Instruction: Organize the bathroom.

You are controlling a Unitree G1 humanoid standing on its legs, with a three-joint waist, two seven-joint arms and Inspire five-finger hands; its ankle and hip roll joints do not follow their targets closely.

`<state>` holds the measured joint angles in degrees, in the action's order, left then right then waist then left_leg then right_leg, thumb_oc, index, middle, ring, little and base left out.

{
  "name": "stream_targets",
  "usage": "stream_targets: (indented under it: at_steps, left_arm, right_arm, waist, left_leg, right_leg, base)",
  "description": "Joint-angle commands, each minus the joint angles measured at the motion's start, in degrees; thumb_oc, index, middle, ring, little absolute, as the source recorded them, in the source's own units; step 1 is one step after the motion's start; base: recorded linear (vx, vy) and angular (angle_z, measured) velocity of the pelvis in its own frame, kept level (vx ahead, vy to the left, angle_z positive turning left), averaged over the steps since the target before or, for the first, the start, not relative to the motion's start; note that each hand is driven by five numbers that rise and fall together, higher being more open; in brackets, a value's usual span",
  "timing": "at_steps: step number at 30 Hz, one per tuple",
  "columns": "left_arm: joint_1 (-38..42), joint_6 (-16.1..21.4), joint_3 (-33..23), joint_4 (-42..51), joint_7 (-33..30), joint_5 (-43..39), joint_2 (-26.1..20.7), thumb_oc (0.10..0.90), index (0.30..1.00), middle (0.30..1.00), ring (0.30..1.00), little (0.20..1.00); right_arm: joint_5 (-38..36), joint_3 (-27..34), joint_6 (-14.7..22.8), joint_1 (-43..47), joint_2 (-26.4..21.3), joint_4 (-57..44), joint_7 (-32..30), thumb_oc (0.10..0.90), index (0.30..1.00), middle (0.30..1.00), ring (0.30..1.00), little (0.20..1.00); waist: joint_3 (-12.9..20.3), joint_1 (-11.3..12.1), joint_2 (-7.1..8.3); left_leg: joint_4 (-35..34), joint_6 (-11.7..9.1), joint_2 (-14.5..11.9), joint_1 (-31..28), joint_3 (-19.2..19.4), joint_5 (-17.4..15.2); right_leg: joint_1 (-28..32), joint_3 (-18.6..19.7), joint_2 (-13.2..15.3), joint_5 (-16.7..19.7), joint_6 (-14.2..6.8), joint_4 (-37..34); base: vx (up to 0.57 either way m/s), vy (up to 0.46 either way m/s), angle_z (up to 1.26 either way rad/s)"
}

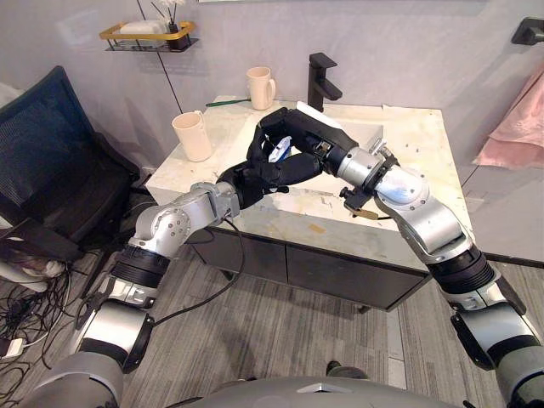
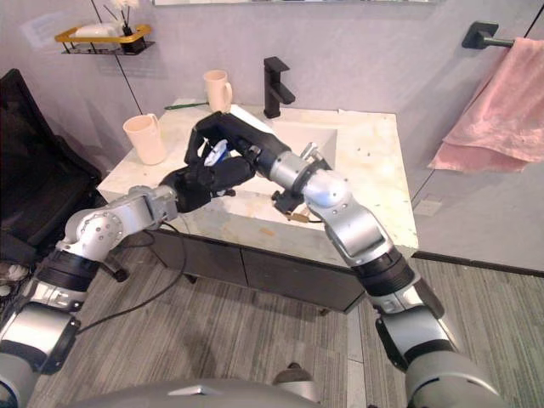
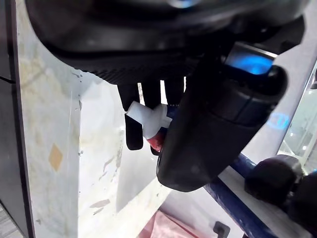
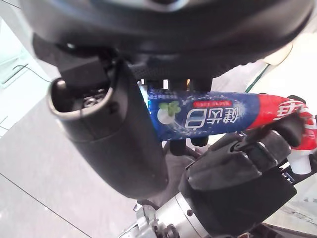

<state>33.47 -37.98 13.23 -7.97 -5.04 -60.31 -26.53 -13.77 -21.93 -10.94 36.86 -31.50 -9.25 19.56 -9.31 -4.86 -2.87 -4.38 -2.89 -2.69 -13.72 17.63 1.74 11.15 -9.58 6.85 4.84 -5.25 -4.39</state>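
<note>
Above the marble counter [image 1: 399,144], both hands' fingers clamp one toothpaste tube [image 4: 223,116]: left hand [image 1: 263,174], right hand [image 1: 293,132]; mugs [image 1: 194,136] beyond.

Both hands' fingers [image 4: 277,130] grip a blue-and-red toothpaste tube [image 4: 218,116].

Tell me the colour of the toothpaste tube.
Blue toothpaste tube with a red end, clearest in the right wrist view.

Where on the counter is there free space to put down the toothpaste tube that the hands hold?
The widest bare patch of the counter is on the right, between the sink and the right edge. A smaller strip runs along the front edge. The left end is crowded: two mugs and a green toothbrush, with the left hand and right hand meeting there around the toothpaste tube.
</note>
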Motion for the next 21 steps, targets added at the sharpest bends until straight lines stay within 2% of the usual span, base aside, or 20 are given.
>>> stream_targets:
  at_steps: [1, 2, 7, 8, 9, 10, 21]
  left_arm:
    - [4.5, 6.8, -6.2, -0.9, -1.5, 0.6, -1.2, 0.541, 0.512, 0.512, 0.512, 0.512]
    - [4.4, 6.9, -6.2, -0.9, -1.3, 0.1, -1.0, 0.4, 0.3, 0.3, 0.3, 0.3]
    - [4.4, 7.0, -6.2, -0.8, -1.2, 0.3, -0.9, 0.4, 0.3, 0.3, 0.3, 0.3]
    - [4.4, 7.2, -6.2, -0.8, -1.2, 0.2, -0.9, 0.4, 0.3, 0.3, 0.3, 0.3]
    - [4.3, 7.1, -6.3, -0.7, -1.1, 0.3, -1.0, 0.4, 0.3, 0.3, 0.3, 0.3]
    - [4.2, 7.0, -6.5, -0.5, -1.0, 0.2, -1.0, 0.4, 0.3, 0.3, 0.3, 0.3]
    - [4.2, 7.4, -6.6, -0.4, -1.0, 0.3, -1.2, 0.4, 0.3, 0.3, 0.3, 0.3]
  right_arm:
    - [-3.1, 2.3, 4.3, 6.8, 3.1, -3.6, 0.2, 0.4, 0.3, 0.3, 0.3, 0.3]
    - [-2.6, 2.3, 4.6, 6.6, 3.3, -3.4, 0.4, 0.4, 0.3, 0.3, 0.3, 0.3]
    - [-2.5, 2.3, 4.3, 6.5, 3.0, -3.2, 0.3, 0.4, 0.3, 0.3, 0.3, 0.3]
    - [-2.3, 2.3, 3.9, 6.5, 3.0, -3.1, 0.6, 0.507, 0.46, 0.46, 0.46, 0.46]
    - [-2.2, 2.3, 3.7, 6.4, 2.9, -3.1, 0.9, 0.665, 0.698, 0.698, 0.698, 0.698]
    - [-2.1, 2.4, 3.5, 6.3, 2.8, -3.0, 1.4, 0.8, 0.9, 0.9, 0.9, 0.9]
    - [-0.9, 1.7, 3.0, 6.2, 2.3, -2.6, 2.6, 0.8, 0.9, 0.9, 0.9, 0.9]
  waist:
    - [7.0, 1.0, -0.99]
    - [7.0, 1.0, -1.03]
    - [7.1, 0.9, -0.94]
    - [7.1, 0.9, -0.92]
    - [7.1, 0.9, -0.93]
    - [7.1, 0.9, -0.93]
    - [6.8, 0.9, -0.94]
  left_leg:
    - [4.7, -0.7, -3.1, 0.8, -3.0, -3.0]
    - [4.6, -0.8, -3.1, 0.8, -3.0, -3.0]
    - [4.5, -0.8, -3.1, 0.8, -2.8, -2.9]
    - [4.5, -0.8, -3.2, 0.7, -2.7, -2.9]
    - [4.5, -0.8, -3.2, 0.7, -2.7, -2.9]
    - [4.4, -0.8, -3.2, 0.7, -2.6, -2.9]
    - [4.6, -0.9, -3.4, 0.9, -2.4, -2.8]
  right_leg:
    - [-4.0, 1.6, 0.8, -5.9, -2.6, 6.9]
    - [-4.0, 1.6, 0.8, -5.9, -2.6, 6.8]
    - [-3.9, 1.5, 0.8, -5.8, -2.7, 6.7]
    - [-3.9, 1.4, 0.8, -5.8, -2.6, 6.7]
    - [-3.9, 1.4, 0.8, -5.8, -2.6, 6.7]
    - [-4.0, 1.3, 0.8, -5.7, -2.6, 6.6]
    - [-4.1, 1.0, 1.0, -5.6, -2.6, 6.6]
  base:
    - [0.0, 0.0, 0.0]
    - [0.0, 0.0, 0.0]
    - [0.0, 0.0, 0.0]
    - [0.0, 0.0, 0.0]
    - [0.0, 0.0, 0.0]
    - [0.0, 0.0, 0.0]
    - [0.0, 0.0, 0.0]
